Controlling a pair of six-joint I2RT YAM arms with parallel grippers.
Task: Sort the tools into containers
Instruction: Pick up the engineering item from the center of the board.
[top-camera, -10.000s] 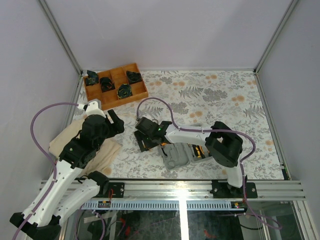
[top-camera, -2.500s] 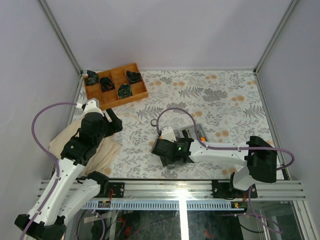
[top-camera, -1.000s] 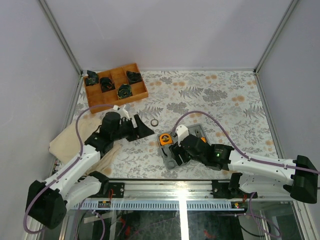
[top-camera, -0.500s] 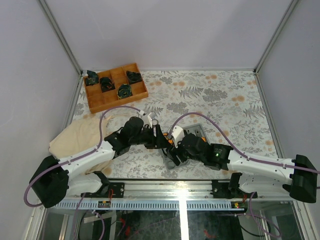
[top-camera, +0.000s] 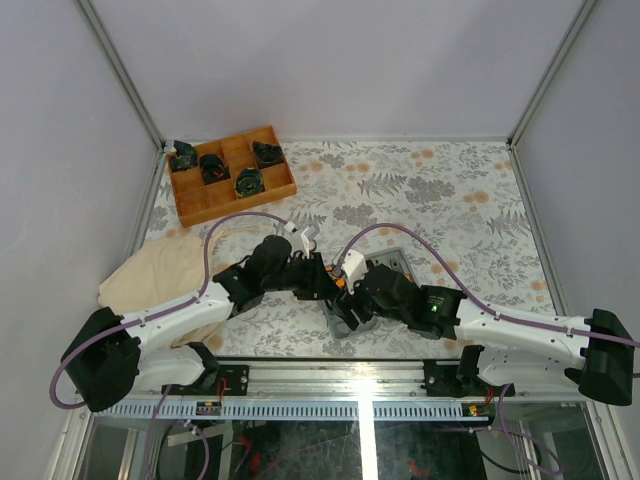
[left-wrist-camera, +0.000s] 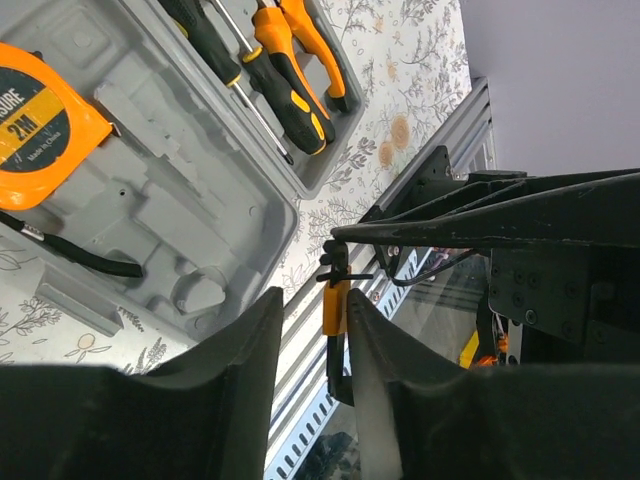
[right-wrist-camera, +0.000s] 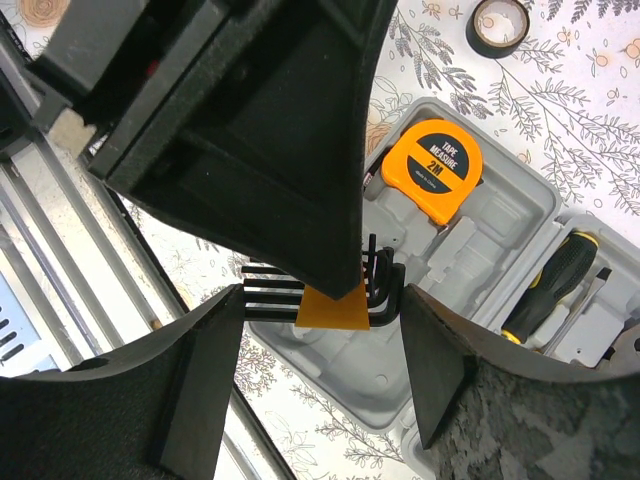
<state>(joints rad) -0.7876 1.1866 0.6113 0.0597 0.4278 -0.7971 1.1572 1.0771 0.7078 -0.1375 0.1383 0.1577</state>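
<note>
The open grey case (top-camera: 343, 324) (left-wrist-camera: 180, 220) (right-wrist-camera: 400, 400) lies near the front edge. It holds an orange tape measure (left-wrist-camera: 45, 120) (right-wrist-camera: 432, 170), black-and-yellow screwdrivers (left-wrist-camera: 290, 95) (right-wrist-camera: 550, 275) and orange-handled pliers (left-wrist-camera: 310, 40). Above the case my right gripper (top-camera: 352, 296) (right-wrist-camera: 322, 300) is shut lengthwise on a set of black hex keys in an orange holder (right-wrist-camera: 335, 305) (left-wrist-camera: 335, 308). My left gripper (top-camera: 328, 280) (left-wrist-camera: 313, 300) (right-wrist-camera: 300, 150) straddles that holder, closing, with a gap on one side. A small black ring (right-wrist-camera: 500, 22) lies on the cloth beyond the case.
A brown wooden divided tray (top-camera: 232, 170) with black parts stands at the back left. A beige cloth (top-camera: 160, 280) lies under the left arm. The metal front rail (top-camera: 360, 375) (left-wrist-camera: 420, 200) runs close below the case.
My left arm has swung right, from beside the ring to the right gripper above the case, and its fingers now sit around the hex key holder. The right gripper has moved up and sideways.
</note>
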